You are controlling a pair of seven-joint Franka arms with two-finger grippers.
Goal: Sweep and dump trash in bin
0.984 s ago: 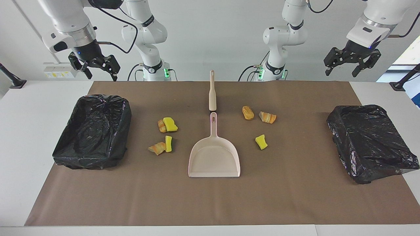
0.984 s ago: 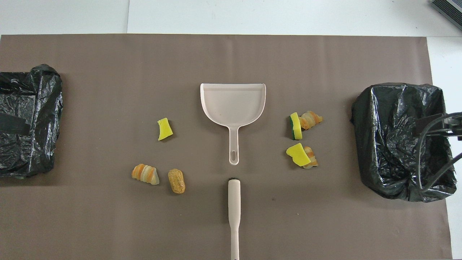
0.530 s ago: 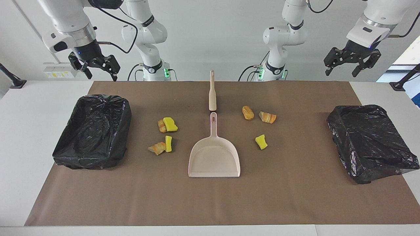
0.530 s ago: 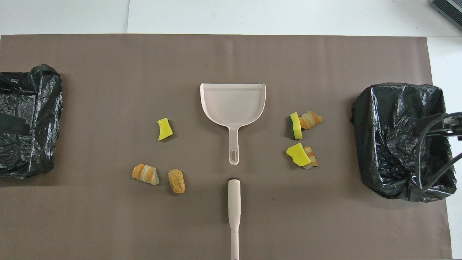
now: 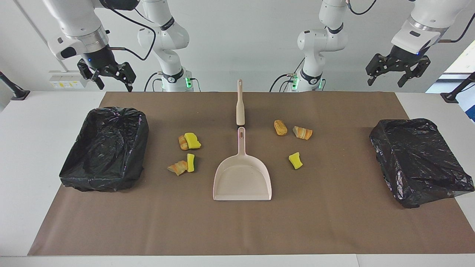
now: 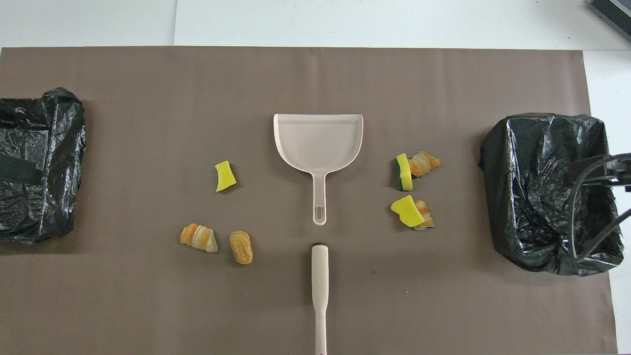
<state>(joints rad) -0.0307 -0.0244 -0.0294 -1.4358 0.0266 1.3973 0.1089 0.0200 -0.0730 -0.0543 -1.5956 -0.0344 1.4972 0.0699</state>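
Several small chunks of trash lie on the brown mat around a beige dustpan [image 5: 242, 178] [image 6: 318, 143]. Toward the right arm's end are two pairs, each a yellow wedge [image 5: 192, 140] [image 6: 408, 211] touching an orange lump [image 5: 177, 167] [image 6: 425, 162]. Toward the left arm's end lie a yellow wedge [image 5: 295, 160] [image 6: 226, 176], a striped lump [image 5: 302, 132] [image 6: 198, 237] and a brown lump [image 5: 280, 127] [image 6: 241, 247]. My right gripper [image 5: 115, 87] hangs open high over one bin [image 5: 100, 181] [image 6: 498, 148]. My left gripper [image 5: 385, 83] hangs open over the other bin [image 5: 426, 196] [image 6: 74, 148]. Neither holds anything.
A beige brush [image 5: 240, 104] [image 6: 319, 286] lies in line with the dustpan's handle, nearer to the robots, its grip pointing at them. Both bins are lined with black bags and stand at the mat's two ends. A dark cable [image 6: 591, 212] crosses the overhead view of one bin.
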